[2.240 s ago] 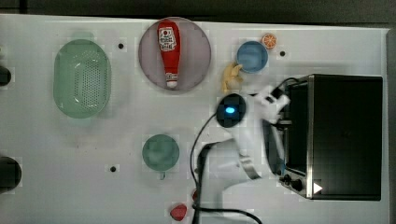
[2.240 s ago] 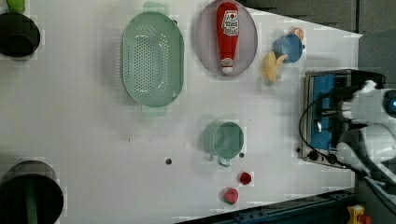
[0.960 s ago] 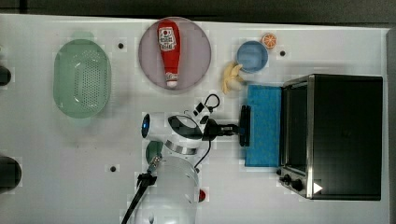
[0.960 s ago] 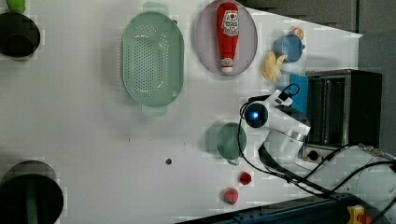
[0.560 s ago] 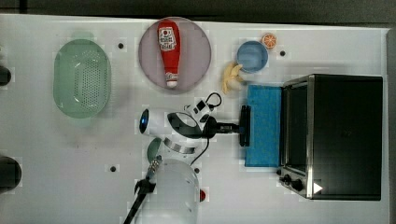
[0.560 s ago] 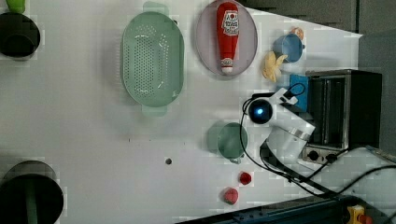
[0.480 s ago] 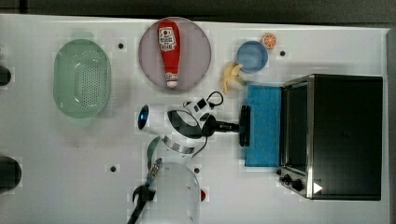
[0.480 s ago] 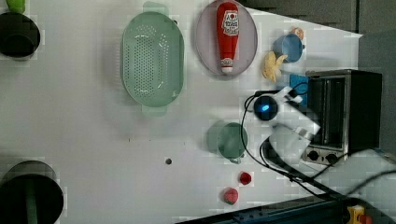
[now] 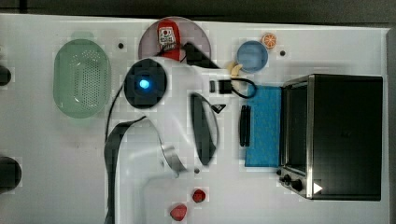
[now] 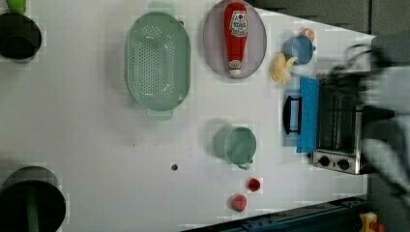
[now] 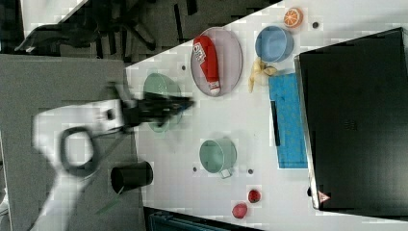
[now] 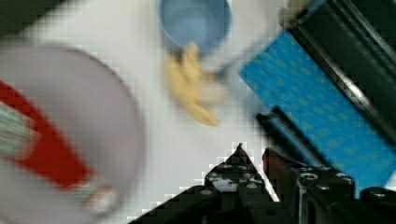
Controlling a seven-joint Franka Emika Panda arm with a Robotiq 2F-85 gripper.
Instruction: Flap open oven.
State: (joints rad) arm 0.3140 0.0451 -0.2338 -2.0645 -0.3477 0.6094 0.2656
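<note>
The oven (image 9: 343,135) stands at the top view's right, black on top with a silver front. Its blue glass door (image 9: 264,126) lies flapped down flat on the table, and the black bar handle (image 9: 244,126) is on the door's outer edge. My white arm (image 9: 177,116) looms large over the table's middle in the top view, apart from the handle. In the wrist view my gripper (image 12: 254,156) hovers above the white table beside the door (image 12: 317,93). Its jaws stand a little apart with nothing between them.
A ketchup bottle (image 10: 235,36) lies on a grey plate (image 10: 256,43), with a green colander (image 10: 158,63) beside it. A blue bowl (image 10: 296,48), a banana (image 10: 280,67) and an orange slice (image 9: 268,40) lie near the oven. A green cup (image 10: 240,145) and two red fruits (image 10: 254,184) stand nearer the front.
The oven door went from upright to flat on the table. My gripper has let go of the handle, and the arm has risen and drawn away from the oven.
</note>
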